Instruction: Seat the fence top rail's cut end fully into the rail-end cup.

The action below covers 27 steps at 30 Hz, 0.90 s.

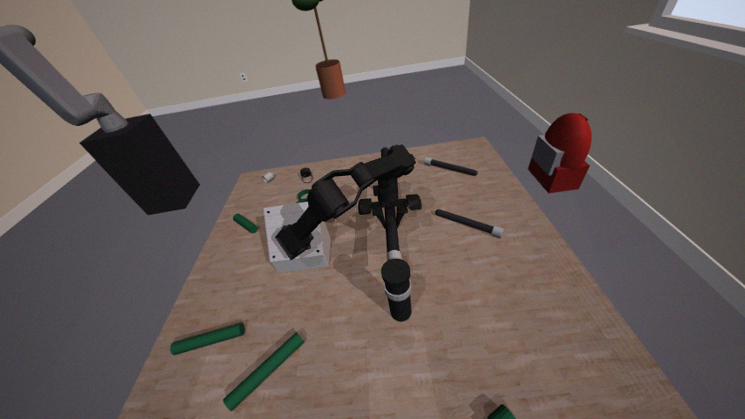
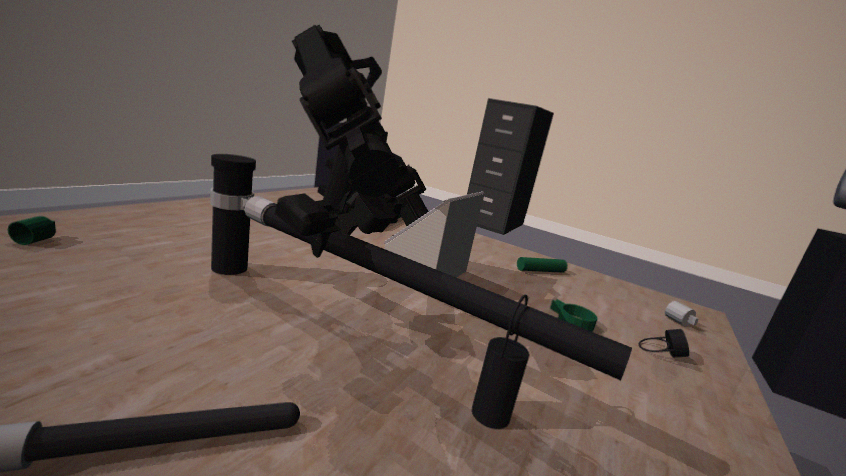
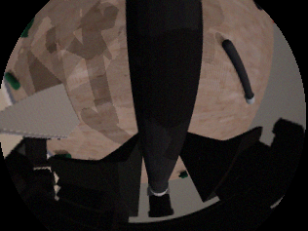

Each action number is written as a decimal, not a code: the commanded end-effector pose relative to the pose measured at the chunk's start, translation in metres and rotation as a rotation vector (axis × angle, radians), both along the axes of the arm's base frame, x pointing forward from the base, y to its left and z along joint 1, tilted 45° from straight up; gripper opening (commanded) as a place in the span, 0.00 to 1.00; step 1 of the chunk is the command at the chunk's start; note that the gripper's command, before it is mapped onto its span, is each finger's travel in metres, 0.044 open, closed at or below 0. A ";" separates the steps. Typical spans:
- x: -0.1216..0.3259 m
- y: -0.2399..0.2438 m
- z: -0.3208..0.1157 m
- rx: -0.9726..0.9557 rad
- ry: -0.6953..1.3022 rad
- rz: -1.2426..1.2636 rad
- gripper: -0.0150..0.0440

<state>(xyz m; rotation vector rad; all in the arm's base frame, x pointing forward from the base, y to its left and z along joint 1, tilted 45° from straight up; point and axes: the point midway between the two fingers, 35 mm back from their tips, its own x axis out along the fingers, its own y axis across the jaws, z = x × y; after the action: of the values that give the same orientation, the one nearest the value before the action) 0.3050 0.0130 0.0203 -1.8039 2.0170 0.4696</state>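
Observation:
My gripper (image 1: 391, 214) (image 2: 324, 236) (image 3: 156, 133) is shut on the black top rail (image 1: 392, 237) (image 2: 425, 281) (image 3: 165, 62), a short way from the big post (image 1: 400, 308) (image 2: 229, 245) (image 3: 161, 207). The rail's near end meets the mouth of the light-grey rail-end cup (image 1: 394, 255) (image 2: 258, 208) (image 3: 158, 192) and looks inside it; how deep is hidden. The cup hangs on the brace band (image 1: 397, 293) (image 2: 226, 200), which sits high on the post below its cap. The rail slopes down through the loop above the small post (image 2: 499, 384), and its far end sticks out beyond.
A pale box (image 1: 297, 229) (image 2: 458, 242) (image 3: 41, 111) stands beside the arm. Black rods with grey ends (image 1: 466, 222) (image 1: 453, 166) lie on the other side. Several green tubes (image 1: 207, 338) (image 1: 264, 370), a green ring (image 2: 576, 316), a spare loop cap (image 2: 677, 343) and a loose cup (image 2: 679, 312) lie around.

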 end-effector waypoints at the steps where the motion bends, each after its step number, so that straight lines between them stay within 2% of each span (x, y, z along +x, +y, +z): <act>1: 0.001 -0.001 0.006 -0.009 -0.002 0.012 0.25; 27: 0.000 0.000 0.000 0.000 0.000 0.000 0.25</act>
<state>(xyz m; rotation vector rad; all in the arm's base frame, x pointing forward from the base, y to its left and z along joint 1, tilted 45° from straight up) 0.3050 0.0129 0.0201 -1.8033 2.0164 0.4705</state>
